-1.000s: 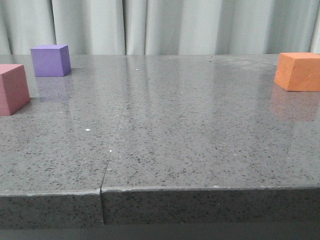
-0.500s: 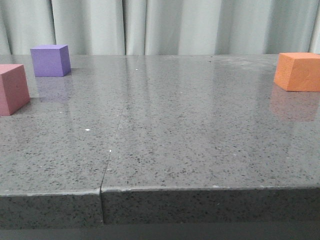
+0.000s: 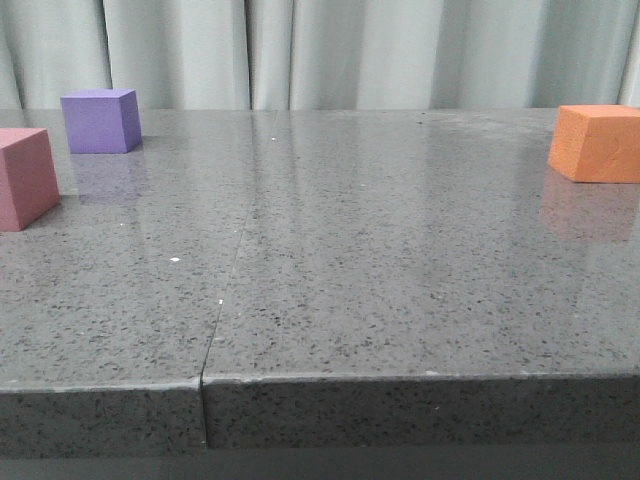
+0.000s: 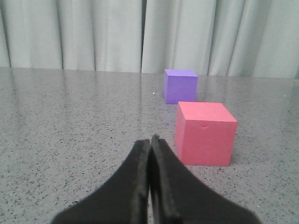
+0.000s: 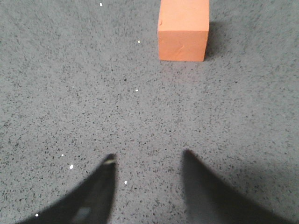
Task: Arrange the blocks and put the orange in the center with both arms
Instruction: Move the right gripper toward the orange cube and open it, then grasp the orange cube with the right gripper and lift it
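Observation:
The orange cube (image 3: 598,143) sits at the far right of the grey stone table (image 3: 330,260); it also shows in the right wrist view (image 5: 183,30). The purple cube (image 3: 100,120) stands at the back left, and the pinkish-red cube (image 3: 25,177) sits nearer at the left edge. In the left wrist view the pinkish-red cube (image 4: 204,133) is ahead and to one side of my left gripper (image 4: 150,140), with the purple cube (image 4: 180,86) behind it. My left gripper is shut and empty. My right gripper (image 5: 147,157) is open and empty, well short of the orange cube. Neither arm shows in the front view.
A seam (image 3: 235,260) runs across the tabletop from front to back, left of the middle. The table's front edge (image 3: 400,378) is close to the camera. Pale curtains (image 3: 330,50) hang behind the table.

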Robot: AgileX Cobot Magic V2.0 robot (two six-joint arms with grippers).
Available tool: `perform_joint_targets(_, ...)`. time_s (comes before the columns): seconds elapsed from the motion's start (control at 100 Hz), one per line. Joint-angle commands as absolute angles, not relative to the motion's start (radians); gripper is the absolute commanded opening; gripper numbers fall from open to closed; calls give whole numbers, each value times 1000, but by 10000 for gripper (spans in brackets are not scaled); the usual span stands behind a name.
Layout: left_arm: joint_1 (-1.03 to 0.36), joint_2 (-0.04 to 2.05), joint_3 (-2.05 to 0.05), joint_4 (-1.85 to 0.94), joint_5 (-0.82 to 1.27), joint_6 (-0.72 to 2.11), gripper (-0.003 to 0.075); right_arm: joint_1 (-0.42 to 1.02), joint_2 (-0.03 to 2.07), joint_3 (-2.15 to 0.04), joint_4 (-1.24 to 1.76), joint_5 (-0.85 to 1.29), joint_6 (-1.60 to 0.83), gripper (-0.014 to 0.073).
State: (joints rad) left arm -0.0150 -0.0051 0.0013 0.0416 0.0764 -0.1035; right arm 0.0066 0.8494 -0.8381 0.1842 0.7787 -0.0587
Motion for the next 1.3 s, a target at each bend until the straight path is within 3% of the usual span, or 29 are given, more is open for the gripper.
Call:
perform_joint_targets(0.0,-15,-34,41,33,-8,-103,-20,7,925,-931,196,761,-64,629)
perform_joint_targets(0.03,-15,-34,41,33,-8,-103,-20,7,960,-952,196,772,-64,670)
perform_joint_targets(0.15,-15,-34,41,33,-8,-103,-20,7,1075,-1049,198,820,-64,631)
perform_joint_targets(0.77,-15,-34,41,33,-8,-103,-20,7,1589,-1622,78,1109,109,632)
perform_joint_targets(1.29,-15,-34,41,33,-8,-103,-20,6,1805,-1758,71,1124,118,632)
